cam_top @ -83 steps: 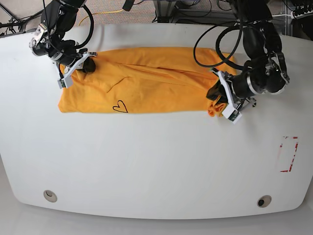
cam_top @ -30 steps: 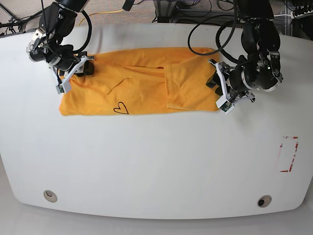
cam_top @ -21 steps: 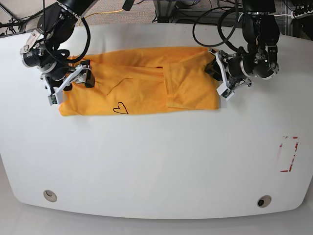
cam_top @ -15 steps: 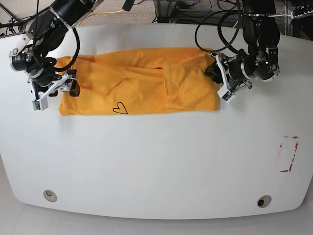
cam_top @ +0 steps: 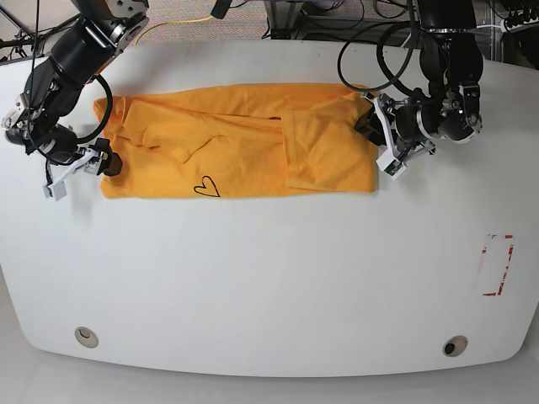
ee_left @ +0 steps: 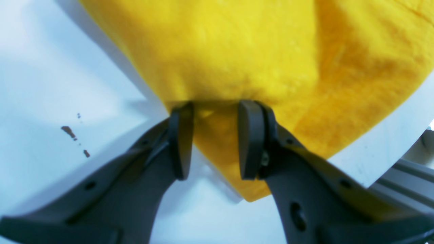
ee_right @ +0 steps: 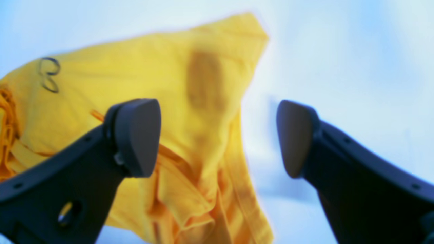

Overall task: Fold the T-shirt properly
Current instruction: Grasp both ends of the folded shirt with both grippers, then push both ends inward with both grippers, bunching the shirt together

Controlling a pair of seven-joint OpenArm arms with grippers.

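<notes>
The orange-yellow T-shirt (cam_top: 236, 139) lies flat on the white table (cam_top: 269, 278), folded into a long band, with a flap doubled over at its right end in the base view. A small black heart outline (cam_top: 206, 186) shows near its front edge; no lettering can be read. The left gripper (ee_left: 215, 139) pinches the shirt's edge between narrowly set jaws. The right gripper (ee_right: 217, 135) stands wide apart, holding nothing, just beside the shirt's opposite end.
</notes>
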